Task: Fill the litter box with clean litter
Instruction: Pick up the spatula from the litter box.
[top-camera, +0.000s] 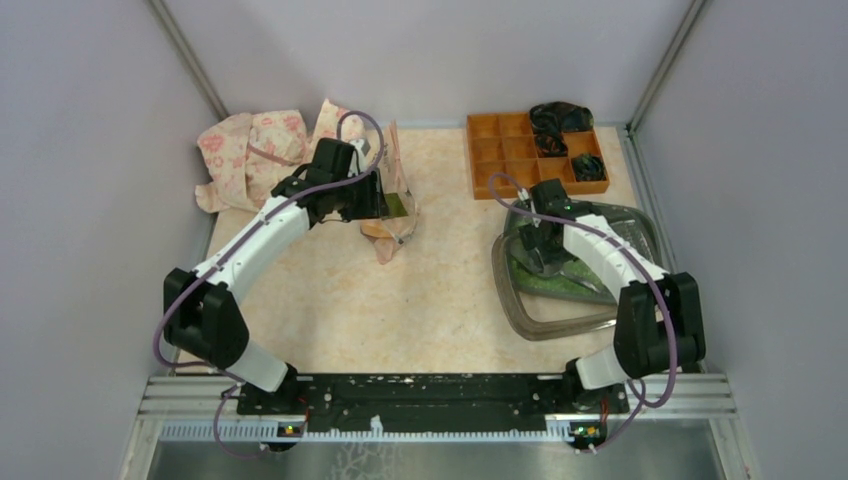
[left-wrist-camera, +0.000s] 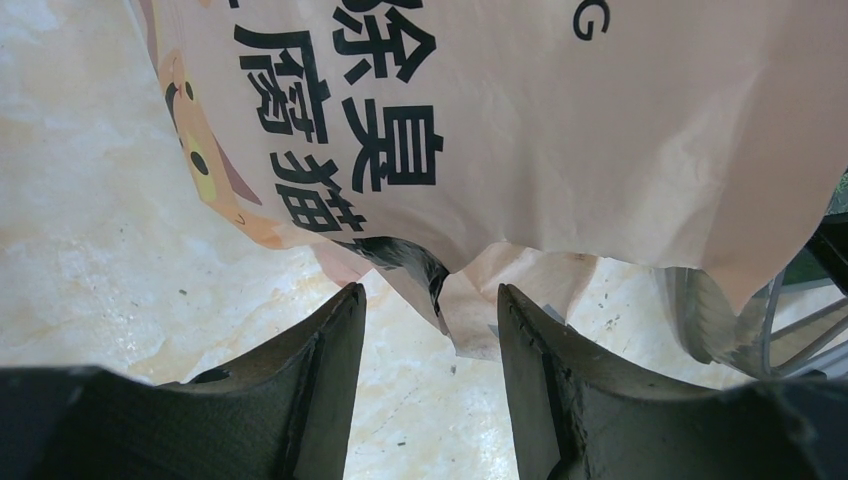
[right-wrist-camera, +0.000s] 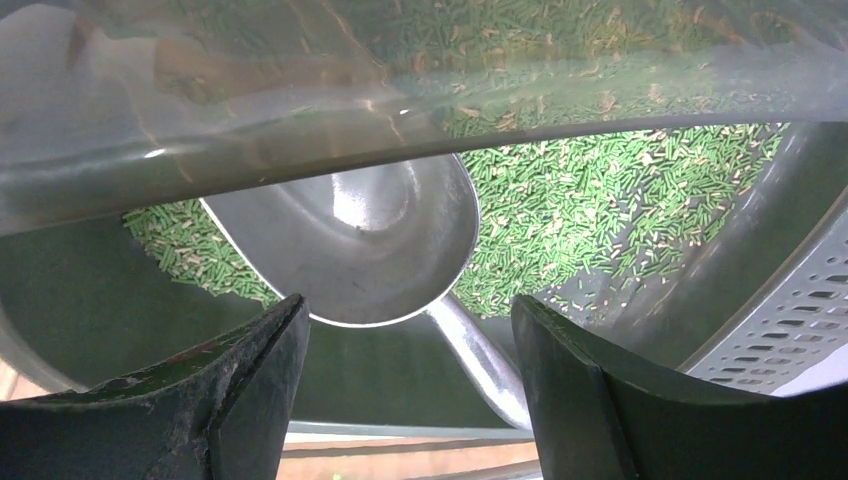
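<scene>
Beige marbled surface (top-camera: 400, 310) between pale lilac walls (top-camera: 420, 50), left end effector (left-wrist-camera: 430, 292) released below creased pink printed bag (left-wrist-camera: 560, 130), right end effector (right-wrist-camera: 410, 305) released above smooth grey scoop (right-wrist-camera: 360, 240), rounded grey-green litter box (top-camera: 507, 295) front right, clean litter (right-wrist-camera: 600, 210) granules inside.

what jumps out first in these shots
Most striking is the large dark grey-green plastic litter box on the right side, holding a spread of tiny light-green litter granules and a glossy grey scoop under the open right gripper. Opposite, the left gripper faces a pink bag printed with black characters, and an orange compartment tray sits at the back right.
</scene>
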